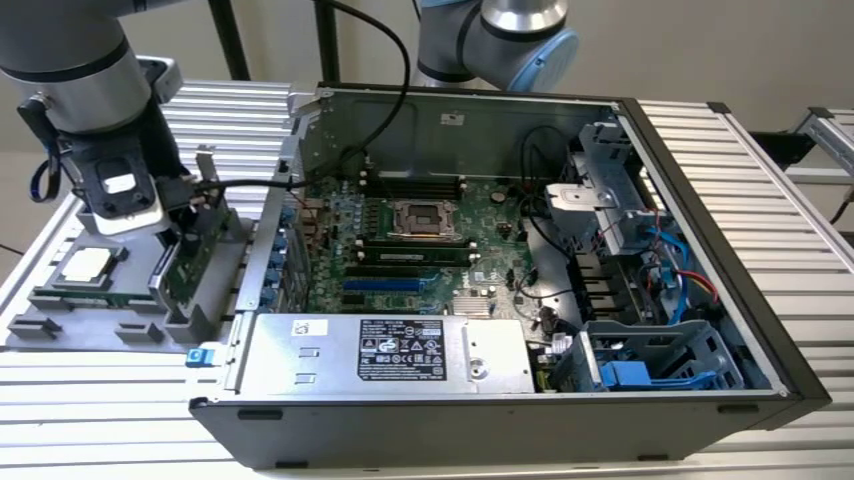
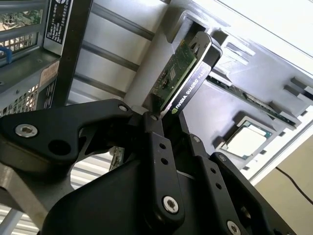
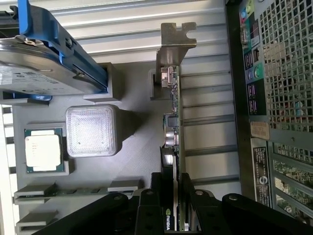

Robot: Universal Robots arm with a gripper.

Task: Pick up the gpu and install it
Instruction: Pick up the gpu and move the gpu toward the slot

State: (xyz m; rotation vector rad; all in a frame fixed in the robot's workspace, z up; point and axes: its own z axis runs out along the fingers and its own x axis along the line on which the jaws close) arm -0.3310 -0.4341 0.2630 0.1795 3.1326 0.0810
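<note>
Gpu (image 3: 172, 125): upright on its edge in a slot of the tray (image 3: 132, 166).
Fingers (image 3: 157, 196): clamped on the card's upper edge, one on each face.
Handling: likely light, stiff, fragile; hold by edges, not components.

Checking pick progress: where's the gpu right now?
The gpu stands on edge in the grey tray at the exterior view's left, outside the computer case, clamped in the gripper. In the first wrist view, the processor chip lies nearby.

Exterior view overlooks case (image 1: 467, 440) from above; both wrist views closely share gpu (image 2: 178, 73) (image 3: 174, 122).
</note>
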